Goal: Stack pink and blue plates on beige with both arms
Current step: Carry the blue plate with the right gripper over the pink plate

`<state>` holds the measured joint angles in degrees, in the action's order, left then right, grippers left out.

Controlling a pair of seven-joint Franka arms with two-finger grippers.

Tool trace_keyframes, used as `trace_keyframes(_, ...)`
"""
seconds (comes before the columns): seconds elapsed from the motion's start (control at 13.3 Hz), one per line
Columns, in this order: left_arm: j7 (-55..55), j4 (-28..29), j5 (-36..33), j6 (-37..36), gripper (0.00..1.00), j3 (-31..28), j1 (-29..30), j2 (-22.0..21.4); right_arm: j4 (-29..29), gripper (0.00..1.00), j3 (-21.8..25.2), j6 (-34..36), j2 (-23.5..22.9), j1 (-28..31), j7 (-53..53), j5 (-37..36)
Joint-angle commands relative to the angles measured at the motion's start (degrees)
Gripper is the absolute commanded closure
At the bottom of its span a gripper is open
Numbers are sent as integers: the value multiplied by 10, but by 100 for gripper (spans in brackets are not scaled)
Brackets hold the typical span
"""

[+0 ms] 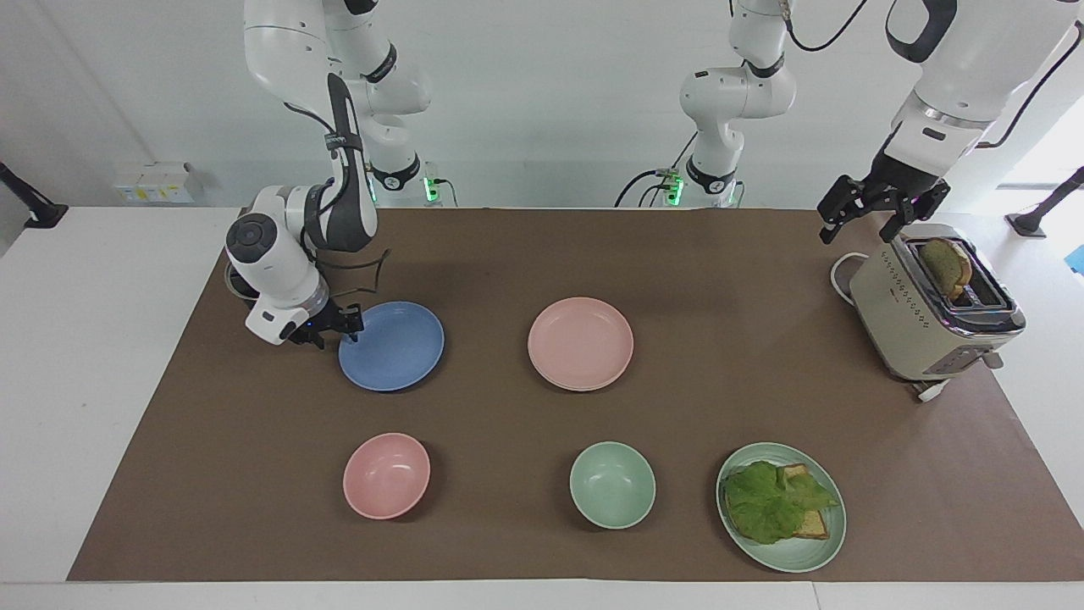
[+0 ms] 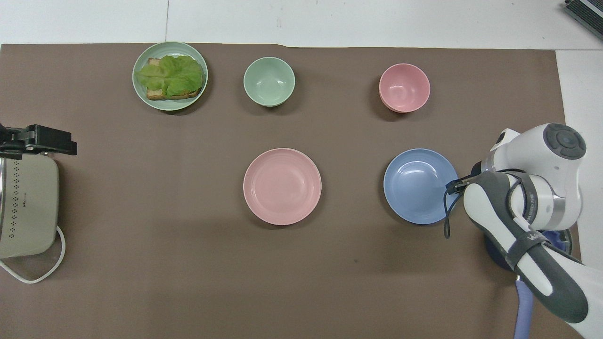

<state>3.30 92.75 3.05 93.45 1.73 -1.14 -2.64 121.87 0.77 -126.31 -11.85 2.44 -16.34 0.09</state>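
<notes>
The blue plate lies flat on the brown mat toward the right arm's end. My right gripper is down at its rim on the edge toward the right arm's end. The pink plate lies flat mid-table beside the blue one, untouched. My left gripper hangs open and empty in the air by the toaster. No beige plate is in view.
A toaster with bread stands at the left arm's end. Farther from the robots sit a pink bowl, a mint bowl and a mint plate with lettuce on toast. A dark round object lies under the right arm.
</notes>
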Motion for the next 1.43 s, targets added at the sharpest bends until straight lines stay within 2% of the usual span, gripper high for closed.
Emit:
trace_keyframes(0.0,1,-30,-9,-24,0,-1,3,8,2,100,-2,-7,-4,6,-15,16)
trace_keyframes(0.22,0,-45,-9,-54,0,-2,4,18,-19,100,-3,14,-4,7,-18,16)
trace_keyframes(0.53,-4,-45,-9,-44,0,-2,4,15,-86,100,-7,99,31,-1,-16,17)
trace_keyframes(0.82,0,-38,-9,-45,0,-3,8,11,-157,100,-9,185,51,-2,-13,83)
trace_keyframes(1.05,0,-37,-11,-57,0,-3,16,10,-173,100,-34,184,48,-24,64,84)
trace_keyframes(1.35,0,-38,-11,-56,0,-3,17,10,-173,100,-41,139,43,-103,225,84)
